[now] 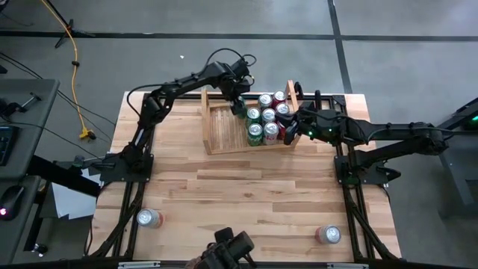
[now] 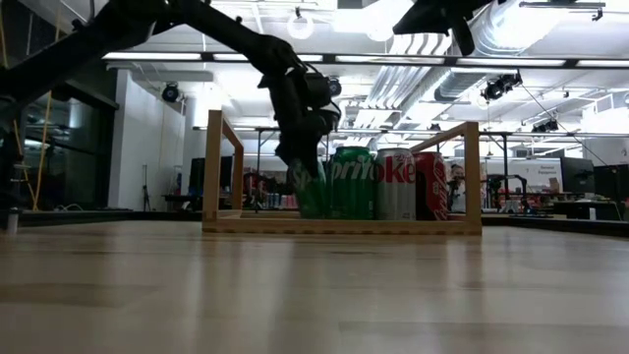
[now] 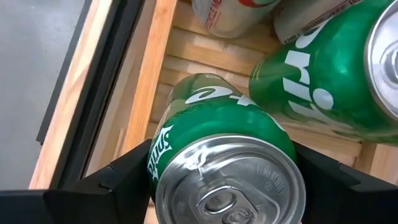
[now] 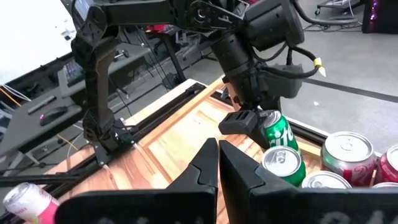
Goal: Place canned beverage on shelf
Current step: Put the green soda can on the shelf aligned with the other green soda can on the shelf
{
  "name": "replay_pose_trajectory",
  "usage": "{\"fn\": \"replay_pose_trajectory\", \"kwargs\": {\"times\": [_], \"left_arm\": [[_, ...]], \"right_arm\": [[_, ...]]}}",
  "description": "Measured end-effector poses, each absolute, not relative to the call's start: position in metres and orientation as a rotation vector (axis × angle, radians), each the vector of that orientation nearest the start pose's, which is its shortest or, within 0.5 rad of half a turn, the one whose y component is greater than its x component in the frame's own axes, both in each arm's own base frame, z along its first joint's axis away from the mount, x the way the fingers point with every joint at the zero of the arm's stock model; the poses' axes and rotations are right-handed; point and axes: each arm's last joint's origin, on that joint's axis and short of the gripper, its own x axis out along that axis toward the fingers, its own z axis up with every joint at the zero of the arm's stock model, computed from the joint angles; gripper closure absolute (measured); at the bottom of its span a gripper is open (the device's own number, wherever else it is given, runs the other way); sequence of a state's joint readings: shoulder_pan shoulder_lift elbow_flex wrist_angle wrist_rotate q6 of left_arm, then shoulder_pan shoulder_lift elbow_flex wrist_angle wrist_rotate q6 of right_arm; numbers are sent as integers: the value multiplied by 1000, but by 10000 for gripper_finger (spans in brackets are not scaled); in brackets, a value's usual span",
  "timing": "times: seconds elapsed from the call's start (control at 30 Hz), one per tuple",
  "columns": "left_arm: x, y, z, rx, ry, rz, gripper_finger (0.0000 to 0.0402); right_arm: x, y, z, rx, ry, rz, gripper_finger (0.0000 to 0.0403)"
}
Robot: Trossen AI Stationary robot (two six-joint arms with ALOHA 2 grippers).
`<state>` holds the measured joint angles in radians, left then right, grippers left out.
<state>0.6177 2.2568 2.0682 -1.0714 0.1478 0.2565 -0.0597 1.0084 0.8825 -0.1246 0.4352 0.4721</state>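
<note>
- Left pincer [image 1: 240,104] over the far-left part of the shelf [image 1: 224,128], clamped around a green can [image 3: 227,168], one finger [image 3: 118,180] against each side of it.
- Green can [image 4: 278,134] held top-up and tilted inside the shelf, at the left end of the cluster of cans [image 1: 267,116]; whether its base touches the slats cannot be told.
- Just beside it, another green can [image 3: 329,81], with a pale red-lettered can [image 3: 233,15] past it.
- In the low view, row of cans standing between the shelf's two upright side boards: green ones at left, a silver one [image 2: 397,185] and a red one [image 2: 430,185] to the right.
- Left half of the slatted base bare.
- Right pincer [image 1: 287,133] clenched shut and holding nothing, fingers [image 4: 199,171] pressed together, hovering at the shelf's right side board.
- Two more cans standing apart at the near edge of the tabletop [image 1: 246,194]: one near the left corner [image 1: 149,217], one near the right corner [image 1: 328,235].
</note>
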Motion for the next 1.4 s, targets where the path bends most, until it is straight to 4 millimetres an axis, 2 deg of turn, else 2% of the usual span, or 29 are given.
{"fn": "replay_pose_trajectory", "kwargs": {"times": [0.2,0.4,0.57,0.77,1.03,1.13,1.27,1.4], "left_arm": [[392,265,226,-198,1189,217,116],[401,261,228,-155,1135,213,53],[403,259,229,-151,1128,209,38],[401,263,232,-152,1129,224,38],[387,279,274,-148,1102,295,38],[376,282,283,-186,1137,303,38],[364,285,280,-279,1187,260,52],[365,288,267,-354,1158,244,113]], "right_arm": [[219,-25,331,409,143,-544,402],[219,-25,331,409,144,-544,402],[219,-25,331,409,144,-544,402],[219,-25,331,408,145,-544,402],[219,-25,330,408,146,-545,402],[219,-25,330,408,146,-544,402],[219,-25,330,406,152,-546,402],[219,-25,328,402,172,-550,402]]}}
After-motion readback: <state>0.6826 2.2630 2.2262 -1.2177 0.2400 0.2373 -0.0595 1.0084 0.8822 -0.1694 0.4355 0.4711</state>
